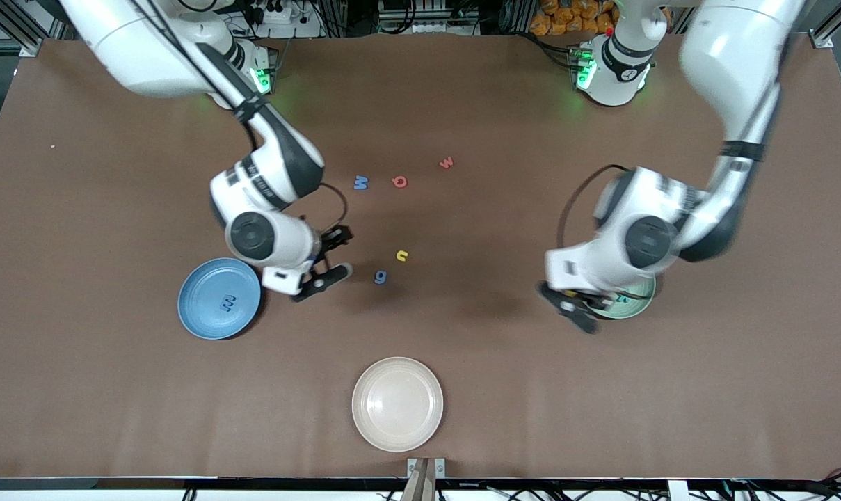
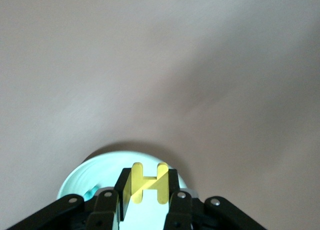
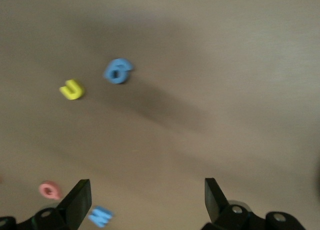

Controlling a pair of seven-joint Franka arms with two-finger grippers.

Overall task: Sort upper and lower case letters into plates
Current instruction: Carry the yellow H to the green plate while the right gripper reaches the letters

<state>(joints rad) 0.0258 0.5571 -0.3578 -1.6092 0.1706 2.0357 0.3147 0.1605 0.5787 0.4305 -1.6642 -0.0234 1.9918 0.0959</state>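
- Left gripper (image 1: 579, 311): clamped on a yellow H (image 2: 148, 182), held upright between the fingers, over the table-centre edge of the mint plate (image 1: 636, 304); probably about to drop a capital there.
- Right gripper (image 1: 330, 261): spread wide, holding nothing, over bare table (image 1: 462, 390) just beside the blue plate (image 1: 197, 306), aimed toward the loose letters; probably lining up the next pick.
- Blue plate: at the right arm's end of the table, with one blue letter (image 1: 227, 303) lying in it, apparently a small m.
- Mint plate: at the left arm's end, mostly hidden under the left arm in the front view; one teal letter (image 1: 622, 298) lying in it, shape too small to read.
- Loose on the table, five letters: blue W (image 1: 361, 182), pink Q (image 1: 399, 181) beside it, red w (image 1: 446, 163) a little farther from the front camera, yellow u (image 1: 402, 256) and blue g (image 1: 380, 277) nearer to it.
- Letter count: eight, namely five loose, one in each plate, one in the left gripper.
- Plate count: three, namely blue, mint, and a cream plate (image 1: 397, 403) nearest the front camera with nothing in it; likely not part of the sorting.
- Progress, as a judgement: early, with most letters not yet sorted.
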